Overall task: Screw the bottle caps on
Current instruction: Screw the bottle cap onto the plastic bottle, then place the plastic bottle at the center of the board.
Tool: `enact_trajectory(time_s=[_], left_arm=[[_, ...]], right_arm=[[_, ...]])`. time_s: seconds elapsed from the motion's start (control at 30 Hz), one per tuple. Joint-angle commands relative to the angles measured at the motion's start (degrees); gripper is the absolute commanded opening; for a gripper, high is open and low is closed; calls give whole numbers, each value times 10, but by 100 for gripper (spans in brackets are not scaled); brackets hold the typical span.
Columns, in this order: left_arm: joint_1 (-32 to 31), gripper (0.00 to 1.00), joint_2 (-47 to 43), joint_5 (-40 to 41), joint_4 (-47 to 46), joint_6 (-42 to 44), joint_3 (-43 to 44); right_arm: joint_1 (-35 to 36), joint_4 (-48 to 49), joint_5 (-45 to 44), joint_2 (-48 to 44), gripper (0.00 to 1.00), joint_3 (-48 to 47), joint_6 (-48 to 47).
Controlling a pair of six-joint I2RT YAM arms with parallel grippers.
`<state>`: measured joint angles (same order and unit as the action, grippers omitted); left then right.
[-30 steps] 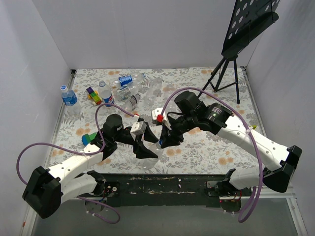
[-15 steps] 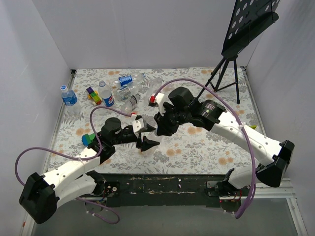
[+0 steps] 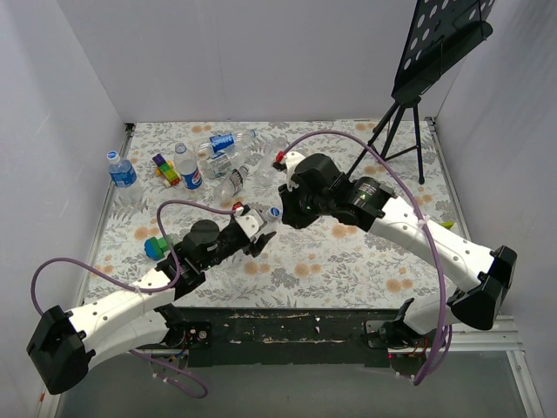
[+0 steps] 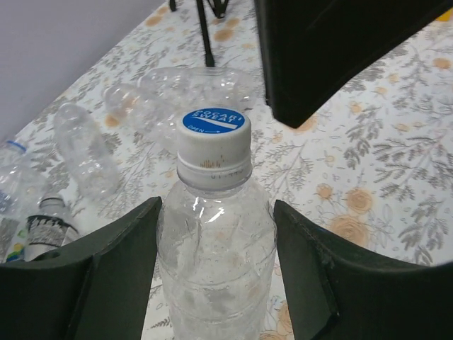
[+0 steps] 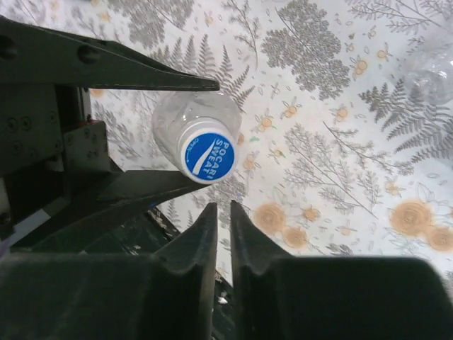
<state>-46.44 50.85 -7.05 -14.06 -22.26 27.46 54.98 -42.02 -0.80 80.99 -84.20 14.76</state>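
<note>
Left wrist | bottle (image 4: 216, 262) gripped in left jaws | right jaws closed beside cap (image 4: 213, 142)

The right hand (image 5: 223, 209) had its two fingers closed to a thin slit, with nothing in it. Just beyond them, a clear bottle (image 5: 185, 117) with a blue cap (image 5: 210, 159) sat between the dark fingers (image 5: 106, 64) of the left hand (image 5: 204, 133), above the flowered counter (image 5: 340, 142).

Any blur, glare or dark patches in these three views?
Top view: even light, sharp, soft shadows on the table. Left wrist: cap sharp, small glints on the bottle. Right wrist: its own fingers dark and blurred, cap crisp.
</note>
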Motion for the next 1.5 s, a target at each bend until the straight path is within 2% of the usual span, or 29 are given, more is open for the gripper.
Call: enact_trajectory(time_s=[0.0,0.03,0.1,0.2,0.33,0.53,0.73,0.93,1.07,1.13,1.4,1.47], left_arm=[[-4,23,-2,112,-22,-12,0],[-2,23,-3,122,-24,-22,-1],[2,22,-6,149,-32,-45,-4],[22,21,-19,190,-41,-62,-7],[77,21,-51,226,-53,-80,-14],[166,21,-93,293,-81,-62,-34],[290,21,-109,319,-130,-70,-57],[406,23,-95,330,-221,-100,-86],[482,27,-37,319,-290,-138,-105],[512,27,-9,307,-366,-144,-127],[589,27,122,271,-564,-149,-149],[607,27,152,253,-578,-159,-144]], right_arm=[[-3,52,-11,-33,24,13,9],[-3,69,-6,-48,28,22,4],[-3,103,-5,-81,45,46,-5],[-4,147,-19,-136,61,88,-20],[-4,206,-51,-204,75,162,-44],[-5,328,-108,-288,87,308,-65],[-5,467,-127,-346,92,447,-75],[-6,550,-116,-370,94,536,-103],[-8,583,-124,-391,96,577,-125],[-8,592,-131,-400,98,593,-133],[-11,619,-134,-443,98,638,-138],[-11,620,-132,-446,98,638,-140]])
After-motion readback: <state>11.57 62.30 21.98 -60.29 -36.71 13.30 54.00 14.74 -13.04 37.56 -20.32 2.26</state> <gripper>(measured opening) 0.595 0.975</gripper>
